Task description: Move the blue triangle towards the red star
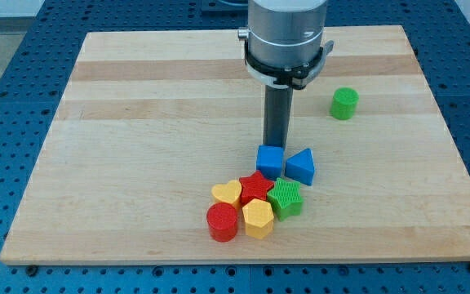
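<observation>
The blue triangle [301, 166] lies just right of centre on the wooden board [137, 122], touching or nearly touching a blue cube [270, 161] on its left. The red star [256, 187] lies just below the blue cube, down and to the left of the triangle. My tip [276, 146] stands right behind the blue cube's top edge, up and to the left of the triangle; its very end is hidden by the cube.
A yellow heart [228, 193], a red cylinder [222, 222], a yellow hexagon [258, 217] and a green star-shaped block [285, 198] cluster around the red star. A green cylinder [344, 104] stands alone at the view's upper right.
</observation>
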